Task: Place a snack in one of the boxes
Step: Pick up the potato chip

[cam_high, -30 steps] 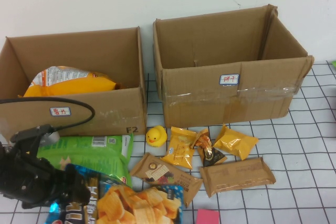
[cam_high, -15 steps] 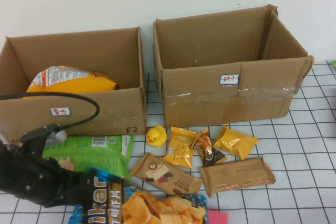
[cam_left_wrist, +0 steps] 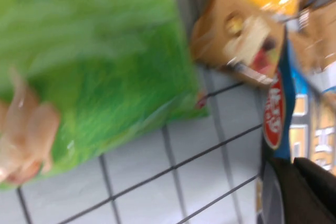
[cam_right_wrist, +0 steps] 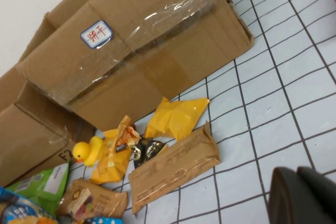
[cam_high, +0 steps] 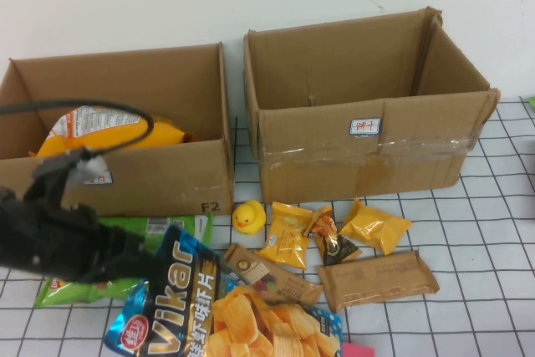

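Note:
My left gripper (cam_high: 136,254) is shut on the top edge of a blue Vikar chip bag (cam_high: 209,315) and holds it tilted at the table's front. In the left wrist view the gripper (cam_left_wrist: 290,162) pinches the blue bag (cam_left_wrist: 275,114) above the green snack bag (cam_left_wrist: 89,66). The left box (cam_high: 167,177) holds a yellow chip bag (cam_high: 109,131). The right box (cam_high: 359,144) looks empty. My right gripper (cam_right_wrist: 294,170) is shut and empty above the bare grid cloth, out of the high view.
A green snack bag (cam_high: 100,277) lies under my left arm. A yellow duck (cam_high: 247,216), small yellow packets (cam_high: 374,225), a brown bar (cam_high: 378,279) and a brown biscuit pack (cam_high: 259,273) lie in front of the boxes. A pink item (cam_high: 355,349) sits at the front edge.
My left gripper has risen with the blue chip bag, lifting only its gripped end off the table. The green bag beneath now shows more. The right arm has not moved.

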